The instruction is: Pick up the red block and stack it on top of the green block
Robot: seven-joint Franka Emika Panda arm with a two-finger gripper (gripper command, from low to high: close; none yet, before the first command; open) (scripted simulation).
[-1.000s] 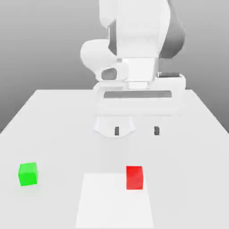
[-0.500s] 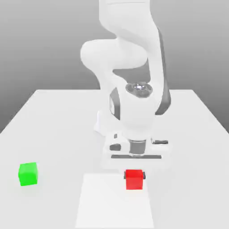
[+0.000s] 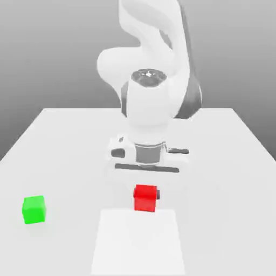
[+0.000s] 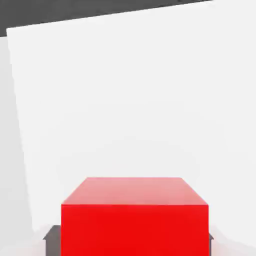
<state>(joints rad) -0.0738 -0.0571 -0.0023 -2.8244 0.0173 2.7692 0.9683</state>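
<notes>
The red block (image 3: 145, 198) hangs a little above the white table, held between the fingers of my gripper (image 3: 146, 197), which is shut on it. In the hand view the red block (image 4: 134, 216) is close up, with a dark finger pad (image 4: 51, 233) showing at each side of it. The green block (image 3: 34, 209) rests on the table toward the exterior view's left, well apart from the red one and somewhat nearer the front edge.
A brighter white rectangular patch (image 3: 138, 241) lies on the table (image 3: 70, 145) just in front of the red block. The arm's base and body (image 3: 151, 81) stand behind the gripper at the table's far middle.
The gripper came down and shut on the red block, then lifted it and carried it slightly toward the exterior view's left. The green block has not moved.
</notes>
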